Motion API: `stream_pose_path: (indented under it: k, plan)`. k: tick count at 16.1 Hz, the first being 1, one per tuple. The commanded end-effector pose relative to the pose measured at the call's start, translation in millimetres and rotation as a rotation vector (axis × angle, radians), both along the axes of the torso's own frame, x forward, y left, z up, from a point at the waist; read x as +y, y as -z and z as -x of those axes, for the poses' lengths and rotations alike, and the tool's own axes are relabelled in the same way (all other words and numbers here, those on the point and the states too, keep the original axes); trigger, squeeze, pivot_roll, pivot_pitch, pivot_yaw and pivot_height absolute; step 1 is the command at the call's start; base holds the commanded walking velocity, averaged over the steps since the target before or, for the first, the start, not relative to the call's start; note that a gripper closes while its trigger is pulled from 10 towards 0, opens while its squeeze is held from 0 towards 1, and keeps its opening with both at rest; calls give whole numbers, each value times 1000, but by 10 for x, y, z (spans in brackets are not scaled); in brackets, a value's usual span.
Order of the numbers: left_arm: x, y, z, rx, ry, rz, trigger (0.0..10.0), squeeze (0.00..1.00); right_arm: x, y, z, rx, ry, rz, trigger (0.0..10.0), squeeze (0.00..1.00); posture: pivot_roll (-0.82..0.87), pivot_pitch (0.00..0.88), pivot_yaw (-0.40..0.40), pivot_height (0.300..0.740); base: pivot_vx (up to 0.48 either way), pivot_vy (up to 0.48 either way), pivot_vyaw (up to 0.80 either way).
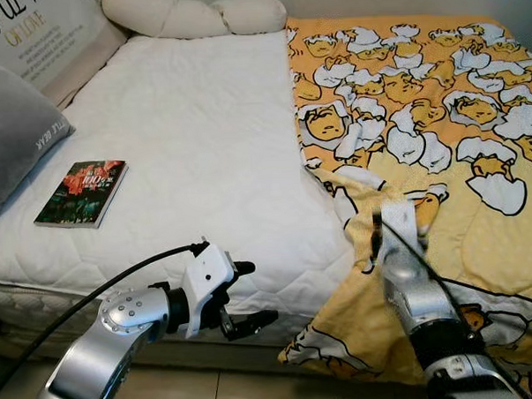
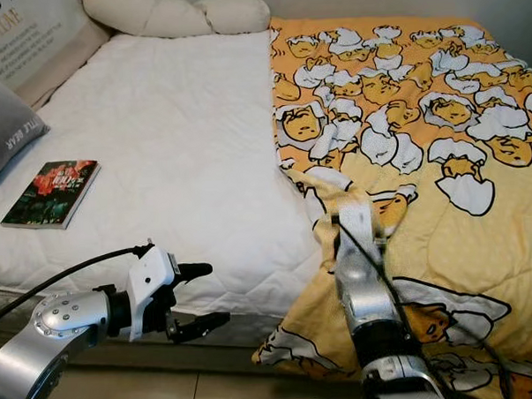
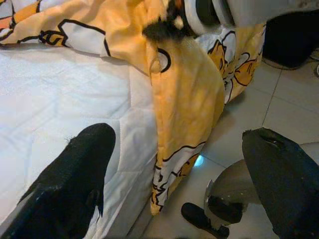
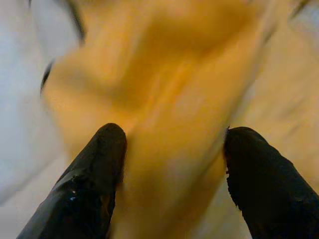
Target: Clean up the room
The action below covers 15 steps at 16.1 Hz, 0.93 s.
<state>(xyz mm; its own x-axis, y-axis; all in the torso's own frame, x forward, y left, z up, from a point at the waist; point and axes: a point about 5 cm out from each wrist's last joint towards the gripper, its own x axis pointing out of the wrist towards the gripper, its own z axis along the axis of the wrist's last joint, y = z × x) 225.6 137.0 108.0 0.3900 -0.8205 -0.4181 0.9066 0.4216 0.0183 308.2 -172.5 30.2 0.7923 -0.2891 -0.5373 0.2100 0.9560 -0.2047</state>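
book [image 1: 81, 193] on bed [image 1: 202, 140] L | blanket [image 1: 421, 113] R

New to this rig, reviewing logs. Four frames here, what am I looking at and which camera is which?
It's a humanoid robot tidying a bedroom. The two wide pictures come from a stereo camera on its head, looking down at a bed. The other two come from cameras on each wrist, looking along that gripper's two black fingers.

On the white mattress lies a book; a grey pillow sits at the far left, a long white bolster along the far edge. A yellow cartoon-print blanket covers the bed's right half and hangs over the near edge.

The right gripper is at a bunched fold of the blanket, its fingers spread with cloth between them. The left gripper is open beside the near bed edge, holding nothing.
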Motion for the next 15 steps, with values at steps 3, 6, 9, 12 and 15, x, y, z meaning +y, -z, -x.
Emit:
stream_pose_path:
  k: [3,6,9,12,15]
  plan:
    - [27,1,-19,-14,2,-20,10000,0,21,-16,-88,14,-19,-56,3843,0,-68,22,6,740,0,0,0]
    - [36,2,-12,-16,2,-21,10000,0,40,-80,-165,-9,-45,-53,0,0,-70,15,1,740,0,0,0]
    - [23,3,4,-14,7,-18,10000,0,67,-70,-151,-12,-65,-41,0,0,-68,14,0,740,0,0,0]
    - [32,19,19,-6,20,-27,10000,0,120,-18,-98,-1,-87,-42,0,0,-71,14,5,740,0,0,0]
    - [24,22,7,-5,25,-25,10000,0,120,2,-85,2,-76,-60,0,0,-77,10,10,740,0,0,0]
